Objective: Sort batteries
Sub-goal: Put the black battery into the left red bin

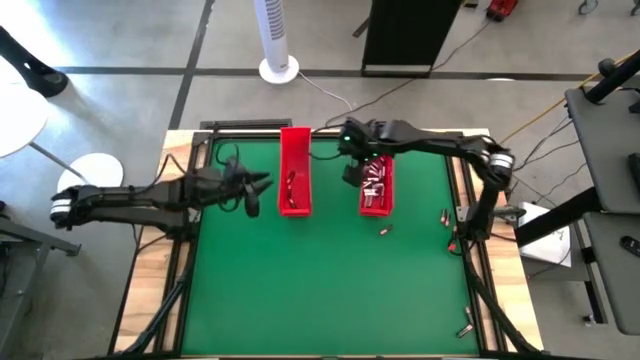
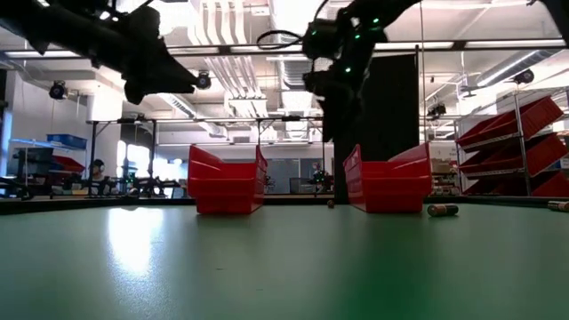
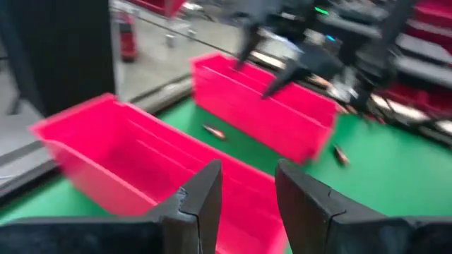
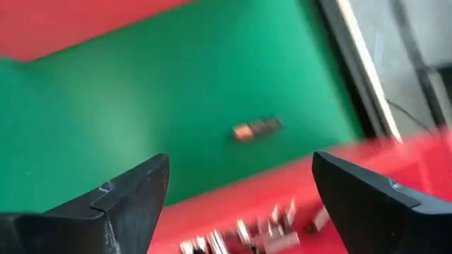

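Two long red trays stand on the green mat. The left tray (image 1: 294,170) holds a few dark batteries (image 1: 290,186); the right tray (image 1: 376,186) holds several silvery batteries (image 4: 261,233). Loose batteries lie on the mat near the right tray's near end (image 1: 383,230) and toward the right edge (image 1: 443,215). My left gripper (image 1: 262,185) hovers just left of the left tray, open (image 3: 247,197) with nothing between its fingers. My right gripper (image 1: 352,168) hangs above the right tray's far left part, pointing down, wide open (image 4: 240,190) and empty.
More loose batteries lie at the near right corner of the mat (image 1: 465,325). One battery shows on the mat beyond the right tray's wall (image 4: 258,129). A black metal frame (image 1: 180,250) borders the mat. Bare mat (image 1: 320,290) fills the near half.
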You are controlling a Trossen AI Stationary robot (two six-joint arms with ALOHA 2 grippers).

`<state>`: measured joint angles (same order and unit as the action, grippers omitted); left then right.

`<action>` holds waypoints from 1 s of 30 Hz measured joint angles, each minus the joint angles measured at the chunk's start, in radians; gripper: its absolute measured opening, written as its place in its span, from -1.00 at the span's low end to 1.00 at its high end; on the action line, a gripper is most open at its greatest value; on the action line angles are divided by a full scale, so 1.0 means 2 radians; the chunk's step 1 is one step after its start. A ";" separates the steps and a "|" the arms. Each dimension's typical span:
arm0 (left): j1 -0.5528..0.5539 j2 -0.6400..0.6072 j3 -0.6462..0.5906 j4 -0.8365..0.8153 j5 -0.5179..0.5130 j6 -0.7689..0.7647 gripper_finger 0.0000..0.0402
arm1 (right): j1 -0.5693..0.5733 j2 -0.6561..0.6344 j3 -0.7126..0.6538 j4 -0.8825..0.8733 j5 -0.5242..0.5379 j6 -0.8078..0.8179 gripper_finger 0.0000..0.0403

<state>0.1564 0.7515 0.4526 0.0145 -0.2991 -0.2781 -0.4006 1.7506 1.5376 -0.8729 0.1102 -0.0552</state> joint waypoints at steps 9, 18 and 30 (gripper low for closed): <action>-0.069 0.003 -0.032 0.018 0.026 -0.010 -0.44 | -0.008 0.114 0.096 -0.021 -0.081 -0.105 0.67; -0.081 0.027 -0.036 0.059 0.001 0.053 -0.44 | -0.026 0.202 0.174 -0.116 -0.046 -0.142 0.80; -0.082 0.031 -0.036 0.041 -0.016 0.104 -0.44 | -0.054 0.237 0.184 -0.119 -0.041 -0.188 0.81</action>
<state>-0.0067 0.8127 0.3809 0.0973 -0.3321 -0.0704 -0.5080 2.2240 1.9049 -1.1103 0.0286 -0.4305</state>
